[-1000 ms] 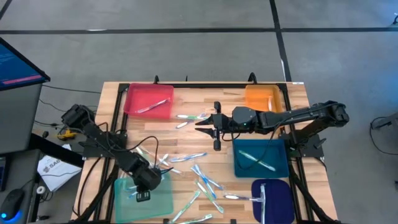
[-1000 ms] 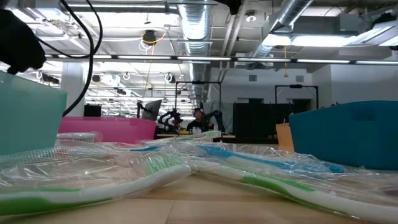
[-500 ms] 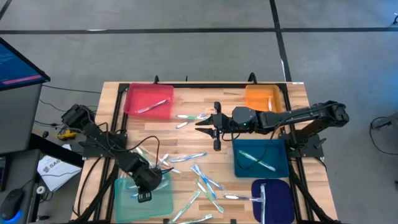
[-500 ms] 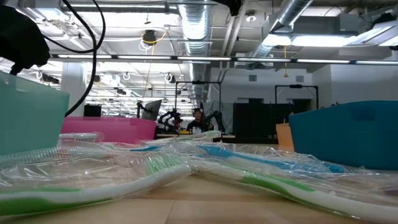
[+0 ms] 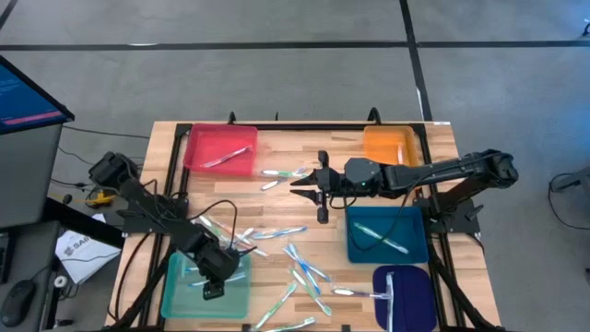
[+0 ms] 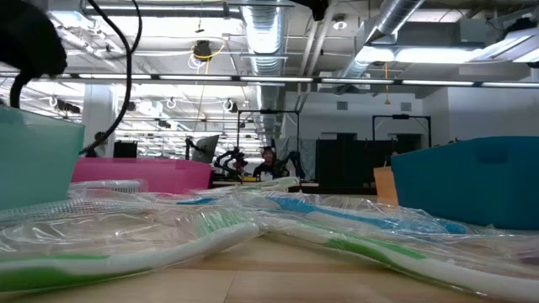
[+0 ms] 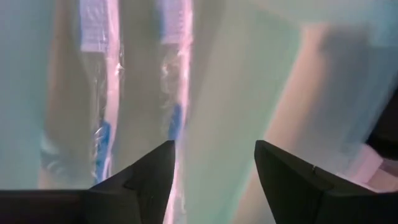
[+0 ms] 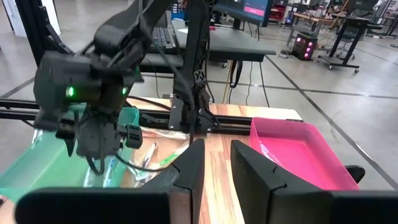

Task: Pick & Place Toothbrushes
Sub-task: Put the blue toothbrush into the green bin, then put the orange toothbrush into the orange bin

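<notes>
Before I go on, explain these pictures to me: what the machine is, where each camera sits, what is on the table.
Two dark robot arms work at a wooden table. One camera looks straight down, one sits at table height, and one rides on each wrist. Wrapped toothbrushes lie scattered among coloured trays. The left end effector hangs open over the green tray, holding nothing; two toothbrushes lie in the tray below it. The right end effector waits mid-table with a narrow gap, holding nothing I can see.

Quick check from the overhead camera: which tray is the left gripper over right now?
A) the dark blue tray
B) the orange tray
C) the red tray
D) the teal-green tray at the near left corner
D: in the high view the left gripper sits over the teal-green tray, fingers apart above toothbrushes lying in it.
</notes>
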Robot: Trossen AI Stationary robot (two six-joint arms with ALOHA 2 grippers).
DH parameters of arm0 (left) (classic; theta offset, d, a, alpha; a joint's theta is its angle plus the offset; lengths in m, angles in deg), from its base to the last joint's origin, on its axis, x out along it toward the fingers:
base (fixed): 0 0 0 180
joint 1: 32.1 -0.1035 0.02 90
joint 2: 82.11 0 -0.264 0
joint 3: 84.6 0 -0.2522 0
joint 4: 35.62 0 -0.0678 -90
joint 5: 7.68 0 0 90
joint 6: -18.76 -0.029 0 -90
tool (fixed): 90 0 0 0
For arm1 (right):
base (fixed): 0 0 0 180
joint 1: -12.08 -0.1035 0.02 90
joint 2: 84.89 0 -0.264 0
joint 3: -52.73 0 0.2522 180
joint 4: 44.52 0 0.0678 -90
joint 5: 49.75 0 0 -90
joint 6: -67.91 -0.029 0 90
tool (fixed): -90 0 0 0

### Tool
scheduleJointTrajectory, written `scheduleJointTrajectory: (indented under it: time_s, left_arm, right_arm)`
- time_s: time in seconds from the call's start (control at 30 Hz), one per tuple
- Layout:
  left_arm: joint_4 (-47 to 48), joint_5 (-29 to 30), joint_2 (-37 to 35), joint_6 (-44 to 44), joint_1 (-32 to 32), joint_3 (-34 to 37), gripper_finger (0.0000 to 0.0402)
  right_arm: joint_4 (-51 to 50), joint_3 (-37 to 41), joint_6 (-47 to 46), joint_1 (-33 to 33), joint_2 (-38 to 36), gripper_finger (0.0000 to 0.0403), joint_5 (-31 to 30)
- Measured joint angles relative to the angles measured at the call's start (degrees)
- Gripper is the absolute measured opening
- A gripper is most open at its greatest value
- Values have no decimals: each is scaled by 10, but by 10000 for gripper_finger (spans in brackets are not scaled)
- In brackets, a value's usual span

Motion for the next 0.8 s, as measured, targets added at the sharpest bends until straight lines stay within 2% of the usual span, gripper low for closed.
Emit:
scheduleJointTrajectory:
  time_s: [0.17, 0.3, 0.57, 0.8]
  left_arm:
    - [-2, 49, -77, 8, -3, 0, 213]
    - [-4, 118, -151, -8, -3, 0, 207]
    - [-8, 330, -265, -137, -3, 0, 204]
    - [-63, 433, -286, -276, -3, 0, 201]
  right_arm:
    - [0, 0, 0, 0, 0, 72, 0]
    - [0, 0, 0, 0, 0, 72, 0]
    - [-4, 0, 0, -1, 0, 72, 0]
    - [-7, 0, 0, -6, 0, 72, 0]
